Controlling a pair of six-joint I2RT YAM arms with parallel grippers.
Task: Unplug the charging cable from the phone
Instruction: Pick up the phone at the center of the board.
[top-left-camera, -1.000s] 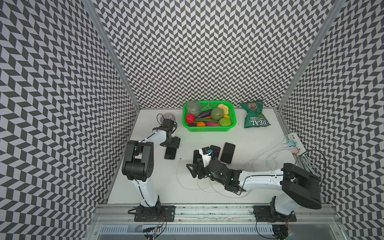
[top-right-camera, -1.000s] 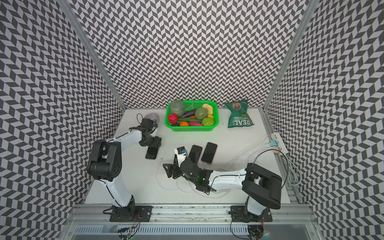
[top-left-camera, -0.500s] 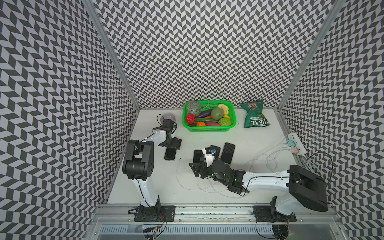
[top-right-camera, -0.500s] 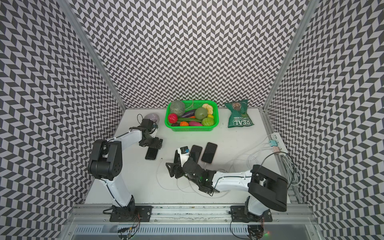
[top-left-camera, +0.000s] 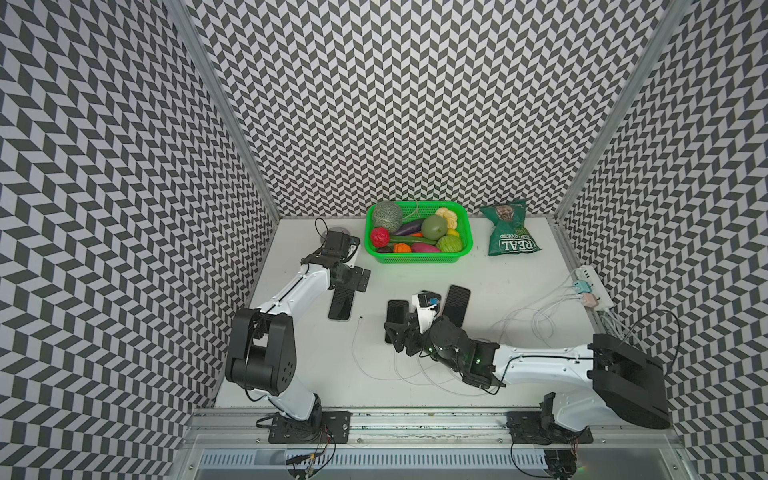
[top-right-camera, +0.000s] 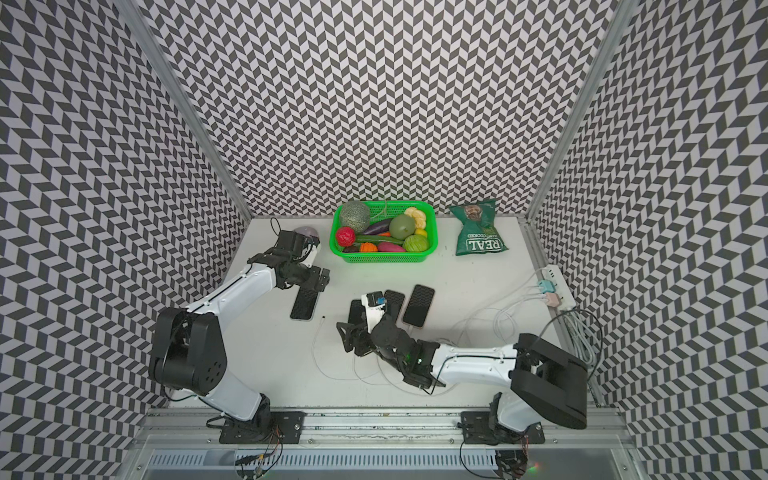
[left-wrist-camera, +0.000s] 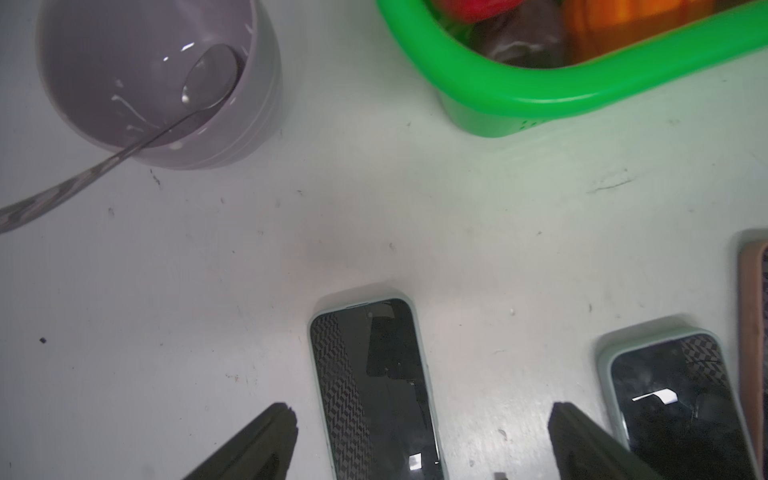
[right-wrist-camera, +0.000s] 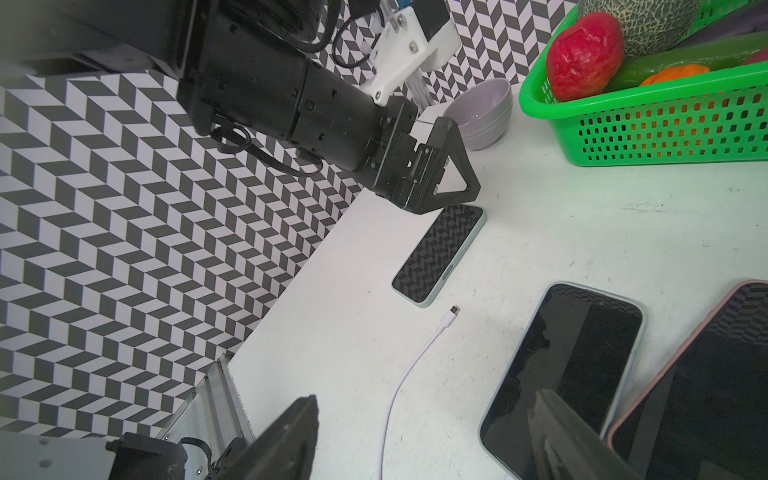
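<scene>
Since a second ago the left gripper (top-left-camera: 359, 277) has opened out and drawn slightly toward the upper right in both top views. Over the same second the right arm's elbow has swung toward the right edge.

The left jaws now stand spread wide. In the left wrist view its fingers (left-wrist-camera: 266, 440) flank the phone (left-wrist-camera: 374, 386) at bottom centre, with bare table (left-wrist-camera: 478, 249) showing between each finger and the phone's sides.

The phone lies flat and screen up, left of centre in both top views. It wears a pale mint-green case, and its dark glass mirrors the chevron walls.

In the right wrist view its port end is unplugged. The white charging cable (right-wrist-camera: 409, 370) lies loose on the table, its plug (right-wrist-camera: 455, 311) just beside that end but apart from it.

The right gripper (right-wrist-camera: 424, 401) is spread too and clasps nothing. The cable runs up between its fingers, and a second phone (right-wrist-camera: 569, 374) lies at the lower right of that frame.

A green basket (top-left-camera: 417, 258) sits upper centre in the top views. A purple bowl (left-wrist-camera: 257, 104) holding a spoon (left-wrist-camera: 83, 174) fills the upper left of the left wrist view.
</scene>
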